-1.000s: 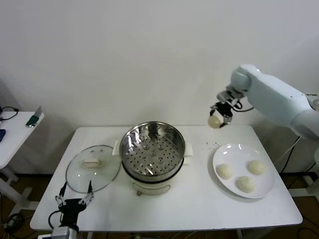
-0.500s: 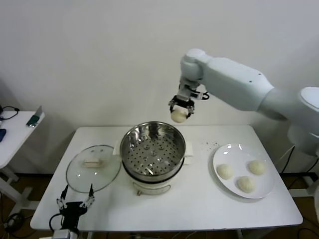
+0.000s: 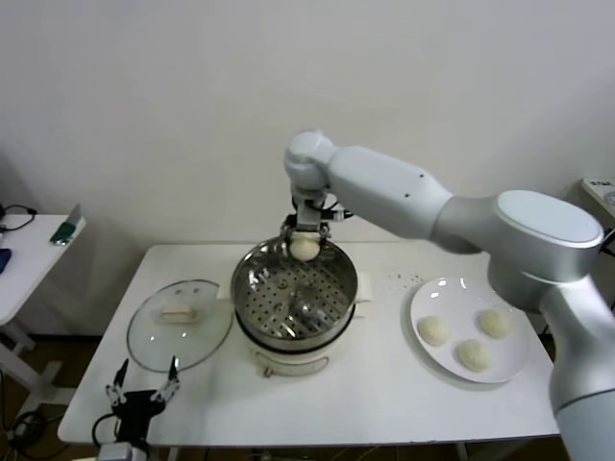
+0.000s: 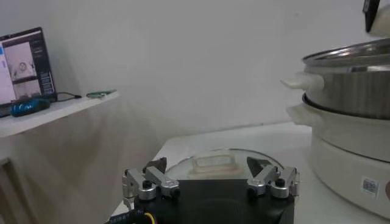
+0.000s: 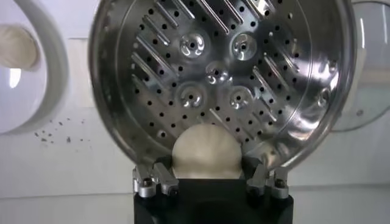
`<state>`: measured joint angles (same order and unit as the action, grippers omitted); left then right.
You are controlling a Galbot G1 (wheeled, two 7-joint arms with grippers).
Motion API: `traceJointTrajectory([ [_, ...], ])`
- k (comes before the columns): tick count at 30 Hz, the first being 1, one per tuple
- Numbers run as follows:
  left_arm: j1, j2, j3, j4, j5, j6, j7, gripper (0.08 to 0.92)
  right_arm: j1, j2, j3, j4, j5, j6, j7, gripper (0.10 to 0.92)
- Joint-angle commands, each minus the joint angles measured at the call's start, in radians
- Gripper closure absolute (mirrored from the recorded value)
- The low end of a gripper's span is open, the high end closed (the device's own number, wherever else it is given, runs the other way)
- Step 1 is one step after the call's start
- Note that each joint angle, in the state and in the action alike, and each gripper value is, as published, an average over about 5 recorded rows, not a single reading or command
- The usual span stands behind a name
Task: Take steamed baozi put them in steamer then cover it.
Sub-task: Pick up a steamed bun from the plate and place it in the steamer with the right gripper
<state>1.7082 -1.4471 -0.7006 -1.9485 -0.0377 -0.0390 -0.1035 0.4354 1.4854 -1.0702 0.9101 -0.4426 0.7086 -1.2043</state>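
My right gripper [image 3: 305, 240] is shut on a cream-white baozi [image 3: 305, 249] and holds it over the far rim of the steel steamer [image 3: 294, 288]. In the right wrist view the baozi [image 5: 206, 153] sits between the fingers above the perforated steamer bottom [image 5: 219, 73]. Three more baozi [image 3: 433, 330] [image 3: 495, 322] [image 3: 473, 354] lie on the white plate [image 3: 514, 360] at the right. The glass cover [image 3: 180, 323] lies flat on the table left of the steamer. My left gripper [image 3: 141, 393] is open and empty at the table's front left edge, just before the cover [image 4: 213, 164].
A side table [image 3: 24, 254] with small devices stands at the far left. Dark crumbs [image 3: 404, 279] lie on the table between steamer and plate. The steamer's pot base [image 4: 353, 161] shows in the left wrist view.
My right arm has swung left from above the plate to over the steamer's far rim and lowered, carrying the baozi. The left gripper has barely moved.
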Motion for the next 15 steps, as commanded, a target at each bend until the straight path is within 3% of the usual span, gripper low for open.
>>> traceJointTrajectory([
  [1,0.007,0.006,-0.003,-0.004,-0.02,0.006,-0.005,0.177,-0.092,0.066,0.033,-0.044,-0.154,0.042,0.022,0.296],
  [7,0.016,0.008,-0.002,-0.003,-0.029,0.004,-0.009,0.177,-0.133,0.09,0.064,-0.083,-0.238,0.051,0.038,0.296],
  [15,0.022,0.007,-0.005,-0.001,-0.039,-0.002,-0.013,0.177,-0.149,0.084,0.069,-0.089,-0.245,0.016,0.027,0.289],
])
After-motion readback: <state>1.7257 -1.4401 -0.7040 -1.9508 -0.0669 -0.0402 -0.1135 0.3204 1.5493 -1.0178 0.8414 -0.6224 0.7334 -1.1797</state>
